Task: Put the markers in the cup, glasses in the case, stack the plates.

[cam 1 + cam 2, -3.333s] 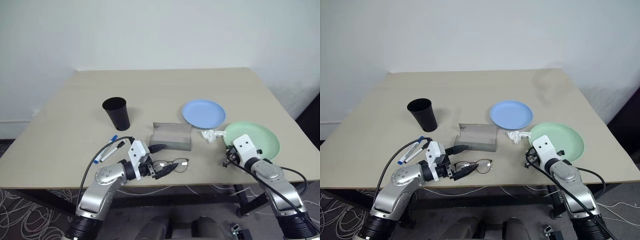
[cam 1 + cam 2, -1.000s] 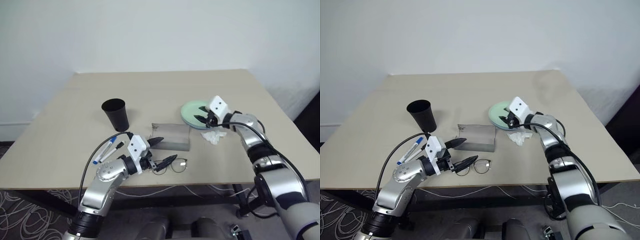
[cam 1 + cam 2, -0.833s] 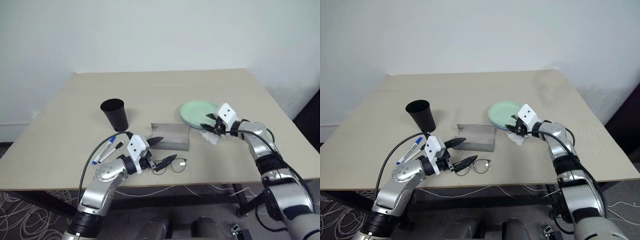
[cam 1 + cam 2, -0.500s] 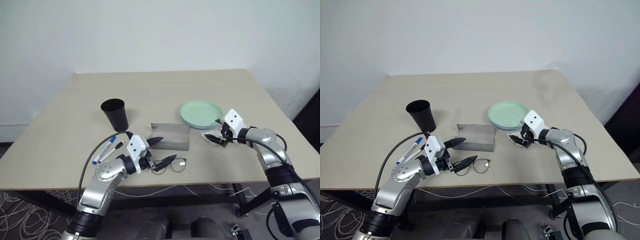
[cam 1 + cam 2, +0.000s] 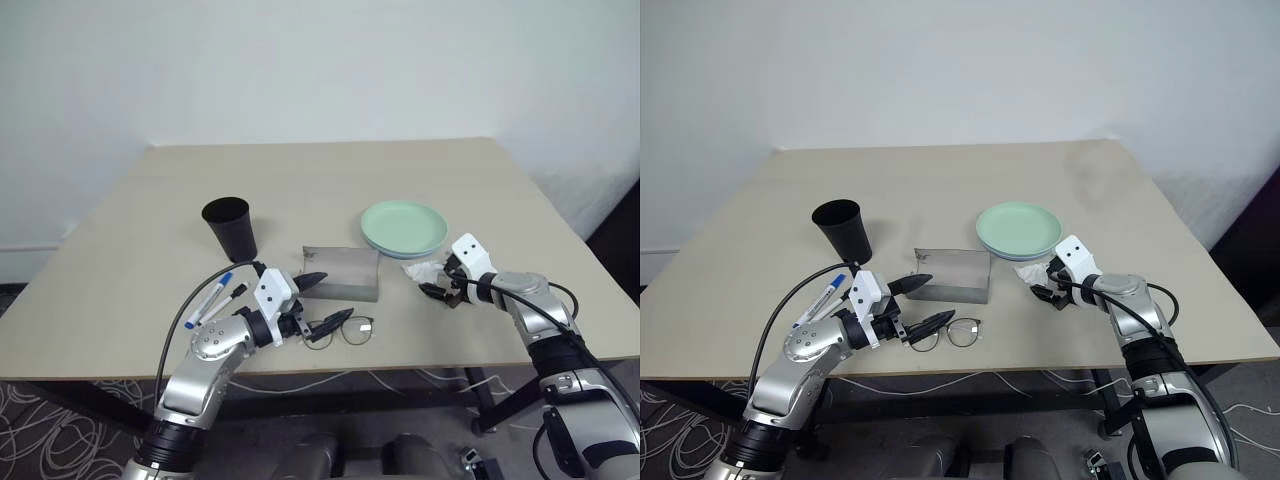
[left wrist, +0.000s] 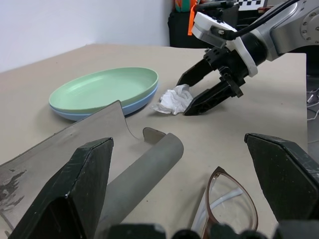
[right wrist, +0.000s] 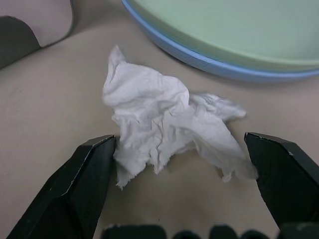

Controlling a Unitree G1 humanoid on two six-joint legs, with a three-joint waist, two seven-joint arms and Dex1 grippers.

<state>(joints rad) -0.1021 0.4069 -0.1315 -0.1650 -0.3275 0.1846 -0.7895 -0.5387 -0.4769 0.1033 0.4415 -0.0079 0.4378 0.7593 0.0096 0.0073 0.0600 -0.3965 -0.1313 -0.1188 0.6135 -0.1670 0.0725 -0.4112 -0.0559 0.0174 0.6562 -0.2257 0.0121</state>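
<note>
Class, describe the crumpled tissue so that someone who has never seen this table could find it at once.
Start at the stacked plates, mint green on light blue, on the right half of the table. Just in front of them, toward the robot, lies the tissue, with the open right gripper around it. It is the only white, crumpled, soft thing there.

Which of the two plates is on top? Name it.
The mint green plate is on top; the light blue plate lies under it, only its rim peeking out beside the crumpled white tissue.
</note>
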